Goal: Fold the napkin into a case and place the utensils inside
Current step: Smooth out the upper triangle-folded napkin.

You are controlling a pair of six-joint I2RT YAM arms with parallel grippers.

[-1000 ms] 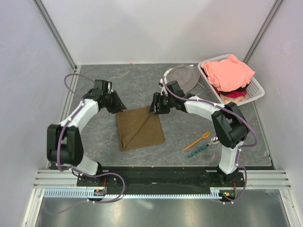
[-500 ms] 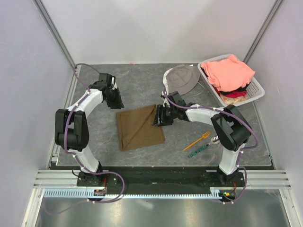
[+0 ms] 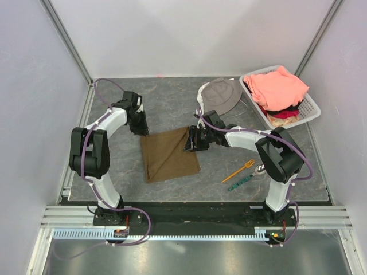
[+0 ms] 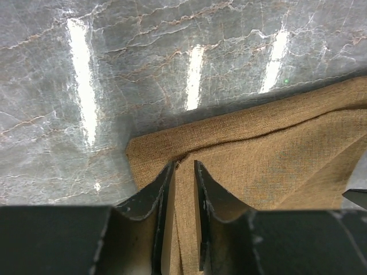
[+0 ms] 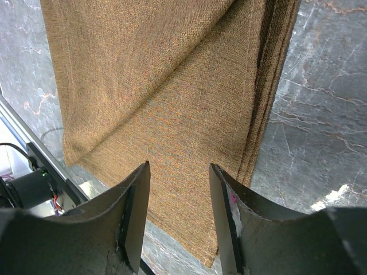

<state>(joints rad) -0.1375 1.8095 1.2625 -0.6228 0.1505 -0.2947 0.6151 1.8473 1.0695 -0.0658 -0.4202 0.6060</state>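
The brown napkin (image 3: 170, 154) lies folded into a rough rectangle in the middle of the table. My left gripper (image 3: 141, 128) is at its far left corner; in the left wrist view the jaws (image 4: 182, 165) stand nearly together with a strip of napkin (image 4: 275, 149) between them. My right gripper (image 3: 191, 141) is open at the napkin's far right corner, its jaws (image 5: 178, 166) apart just above the layered cloth (image 5: 160, 86). The orange fork (image 3: 239, 171) and the green patterned utensil (image 3: 241, 183) lie side by side on the table right of the napkin.
A grey bucket hat (image 3: 221, 94) lies at the back, behind the right gripper. A white basket (image 3: 310, 109) with salmon-pink clothes (image 3: 278, 86) stands at the back right. Walls close in the table on both sides.
The napkin's far right corner, raised a second ago, now lies flat. The left gripper came down at the far left corner and closed a little. The right gripper shifted slightly nearer.
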